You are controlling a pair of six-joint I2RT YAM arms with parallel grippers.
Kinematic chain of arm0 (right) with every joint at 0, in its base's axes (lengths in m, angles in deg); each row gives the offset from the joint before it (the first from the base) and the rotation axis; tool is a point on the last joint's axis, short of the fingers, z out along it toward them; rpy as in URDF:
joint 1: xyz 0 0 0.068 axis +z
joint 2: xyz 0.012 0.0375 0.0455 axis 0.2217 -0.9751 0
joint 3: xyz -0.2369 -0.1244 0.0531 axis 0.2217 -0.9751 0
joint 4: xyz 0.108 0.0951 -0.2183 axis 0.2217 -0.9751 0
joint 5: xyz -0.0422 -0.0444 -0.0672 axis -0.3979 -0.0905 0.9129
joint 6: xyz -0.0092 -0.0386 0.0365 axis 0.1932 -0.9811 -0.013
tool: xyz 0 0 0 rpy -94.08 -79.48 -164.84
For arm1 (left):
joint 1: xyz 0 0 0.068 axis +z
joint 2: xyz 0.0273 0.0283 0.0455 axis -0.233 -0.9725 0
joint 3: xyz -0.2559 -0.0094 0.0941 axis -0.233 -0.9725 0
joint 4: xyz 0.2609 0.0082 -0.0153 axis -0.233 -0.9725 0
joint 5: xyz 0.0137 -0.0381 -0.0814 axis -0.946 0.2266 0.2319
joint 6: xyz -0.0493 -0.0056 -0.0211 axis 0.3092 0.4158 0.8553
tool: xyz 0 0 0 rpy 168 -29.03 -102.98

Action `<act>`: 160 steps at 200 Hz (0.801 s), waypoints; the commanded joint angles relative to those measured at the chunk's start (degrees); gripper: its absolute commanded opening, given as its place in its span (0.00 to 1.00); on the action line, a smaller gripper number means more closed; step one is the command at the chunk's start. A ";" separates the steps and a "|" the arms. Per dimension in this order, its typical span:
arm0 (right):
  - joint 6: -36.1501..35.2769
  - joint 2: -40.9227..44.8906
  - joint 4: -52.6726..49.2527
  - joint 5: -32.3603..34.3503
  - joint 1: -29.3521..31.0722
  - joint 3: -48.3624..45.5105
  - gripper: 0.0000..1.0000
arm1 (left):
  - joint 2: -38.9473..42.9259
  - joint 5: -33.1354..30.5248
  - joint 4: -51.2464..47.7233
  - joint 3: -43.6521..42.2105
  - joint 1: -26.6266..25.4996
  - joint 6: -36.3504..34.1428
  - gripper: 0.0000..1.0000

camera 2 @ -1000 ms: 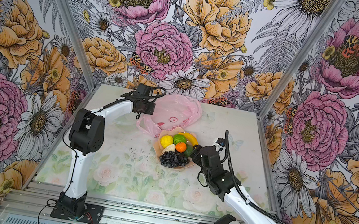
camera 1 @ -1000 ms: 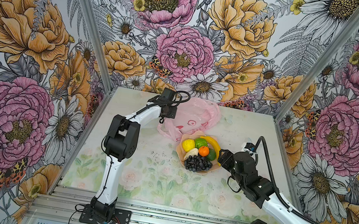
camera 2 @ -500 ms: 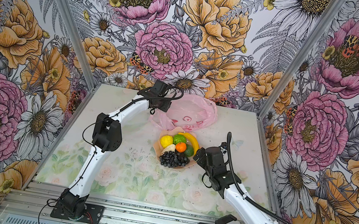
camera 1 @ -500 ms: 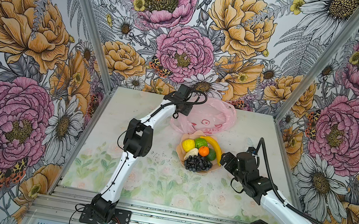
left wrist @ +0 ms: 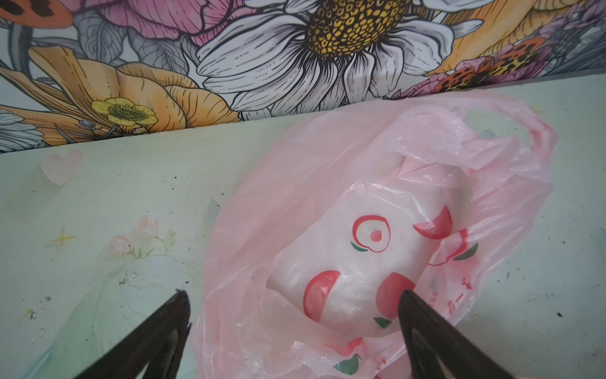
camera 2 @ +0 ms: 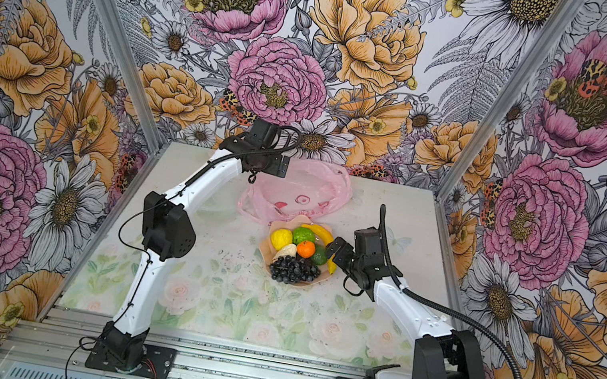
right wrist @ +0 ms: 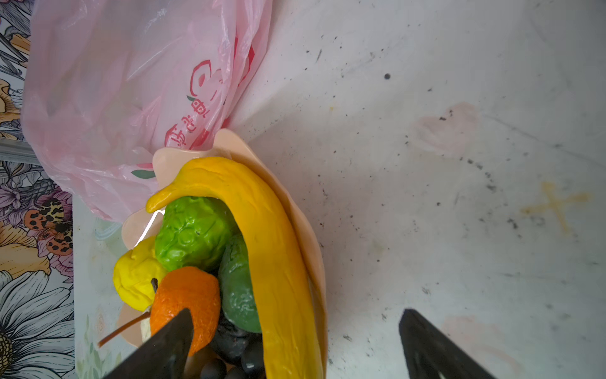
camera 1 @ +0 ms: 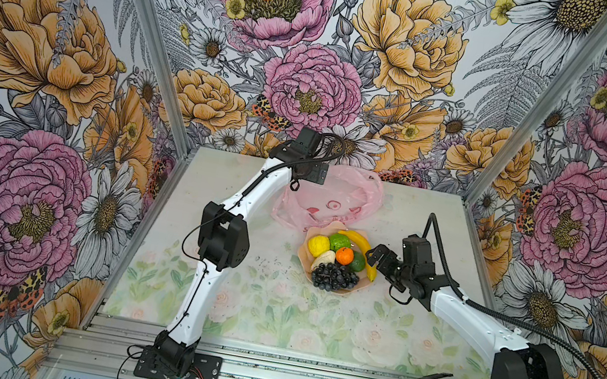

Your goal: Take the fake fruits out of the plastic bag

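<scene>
Left gripper (left wrist: 293,295) first: its jaws stand wide apart with nothing between them. A second ago they were pinched shut at the edge of the plastic bag (left wrist: 328,170), so that's a release! The bag now lies slack on the table (camera 1: 272,311), close under the back wall, its handles flopped outward.

Right gripper (right wrist: 296,311): jaws also spread wide and empty, a touch wider than a second ago. It hovers just beside the peach dish (right wrist: 226,141).

In that dish sit the fake fruits: banana (right wrist: 262,229), lime (right wrist: 193,229), orange (right wrist: 187,292), lemon (right wrist: 134,275), avocado (right wrist: 239,288), and in a top view the grape bunch (camera 1: 333,276) and beige piece (camera 1: 324,259).

Through the thin pink plastic no fruit shape shows (only red print and pale table). Only the left arm has just let go, and the right has come down by the dish, so this doesn't look like the finish yet, though the bag looks emptied.
</scene>
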 commanded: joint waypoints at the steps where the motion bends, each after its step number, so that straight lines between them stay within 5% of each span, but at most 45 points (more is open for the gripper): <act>1: -0.32 -2.94 3.95 -3.36 -0.19 2.47 0.99 | 2.00 1.75 -0.38 -1.48 -0.03 3.20 0.99; 49: 1.01 -7.16 8.95 -6.88 -0.10 2.85 0.99 | 8.38 -0.16 0.53 -9.50 0.08 5.51 0.99; 160: 5.56 -11.39 17.79 -11.28 3.40 2.51 0.98 | 30.87 -1.16 17.93 -46.41 3.56 12.71 0.99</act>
